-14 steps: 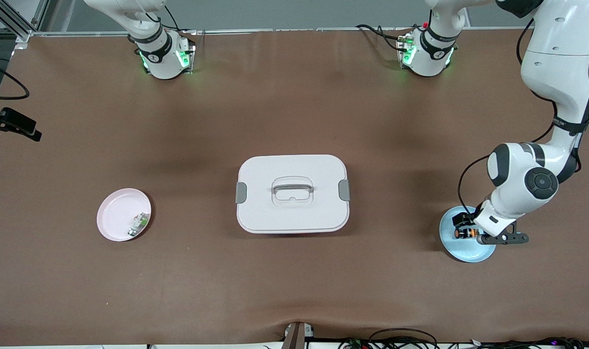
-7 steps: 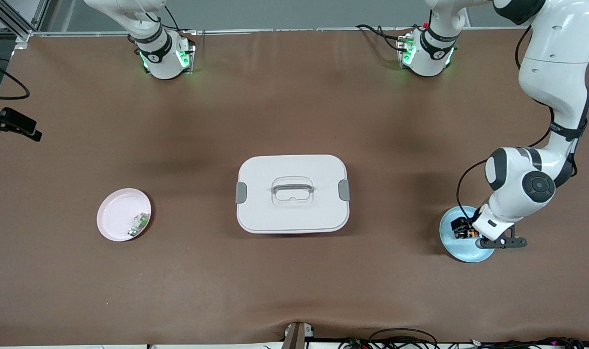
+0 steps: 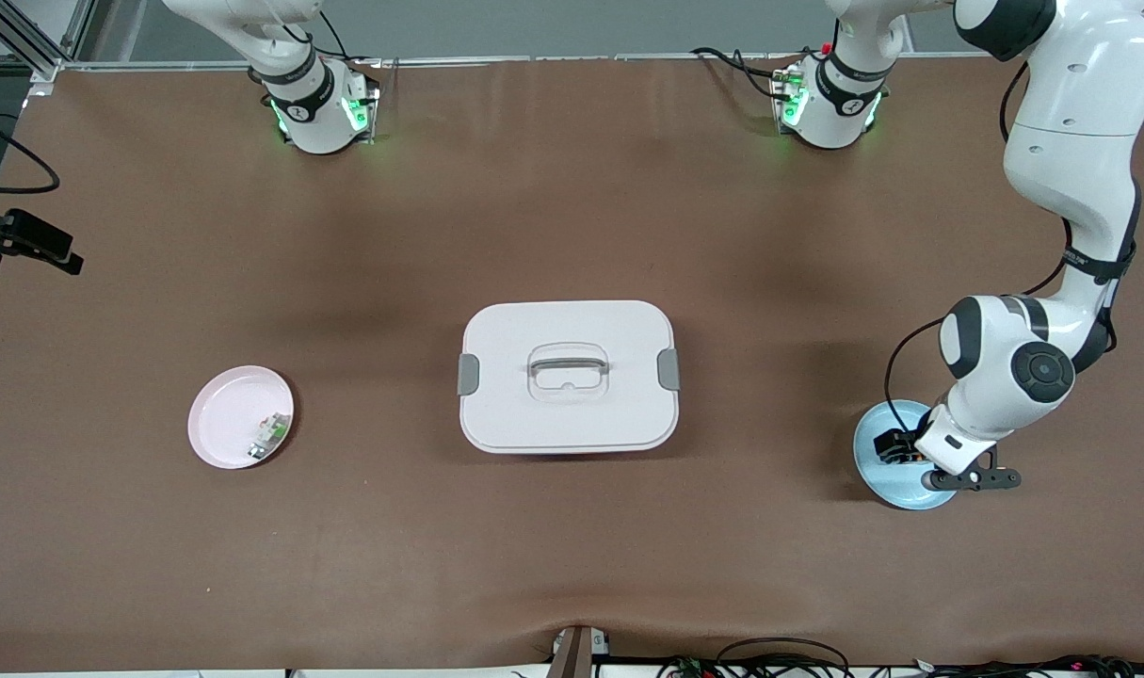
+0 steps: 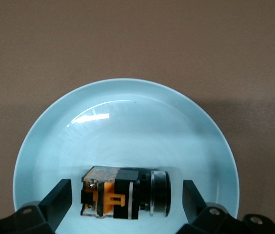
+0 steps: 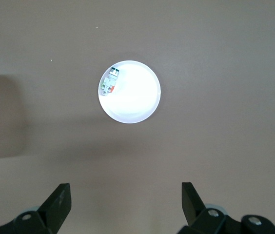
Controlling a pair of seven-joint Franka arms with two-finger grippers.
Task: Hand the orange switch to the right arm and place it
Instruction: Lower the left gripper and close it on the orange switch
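Note:
The orange switch (image 4: 125, 193), a black block with orange parts, lies on its side in the light blue plate (image 4: 127, 122) at the left arm's end of the table. My left gripper (image 4: 126, 197) is open, low over the plate, with one finger (image 4: 59, 197) on each side of the switch and a gap to each. In the front view the left gripper (image 3: 903, 450) covers most of the switch (image 3: 894, 448) on the blue plate (image 3: 871, 471). My right gripper (image 5: 126, 200) is open and empty, high above the table, and waits.
A pink plate (image 3: 228, 414) with a small green-and-white part (image 3: 268, 435) sits toward the right arm's end; both show in the right wrist view, the plate (image 5: 135, 100) and the part (image 5: 109, 83). A white lidded box (image 3: 568, 377) stands mid-table.
My left gripper has come down lower over the blue plate, so its open fingers now flank the switch. The switch and the right arm have not moved.

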